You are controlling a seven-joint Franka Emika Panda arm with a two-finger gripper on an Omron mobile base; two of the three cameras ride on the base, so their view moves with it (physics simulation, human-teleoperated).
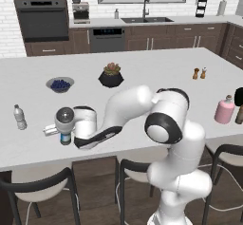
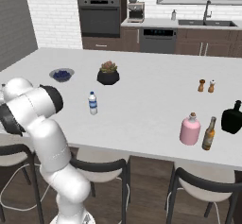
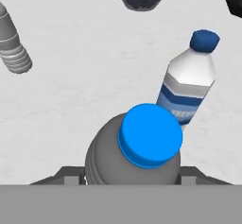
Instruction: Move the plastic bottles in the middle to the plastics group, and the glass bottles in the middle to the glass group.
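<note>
Home kitchen: wall oven (image 1: 42, 17), sink (image 1: 144, 19), dishwasher (image 1: 107, 39), white island counter (image 1: 142, 67).

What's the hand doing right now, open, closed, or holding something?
Hand: around the grey bottle with the blue cap; whether it grips it cannot be told.

Arm: extends from the base at lower right of the left base view, elbow raised, forearm reaching left and down over the counter.
Wrist: bent downward, hand pointing at the surface.
Gripper (image 1: 65, 136): lowered to the counter; finger state cannot be determined.
Finger bases: dark, visible low in the hand view.
</note>
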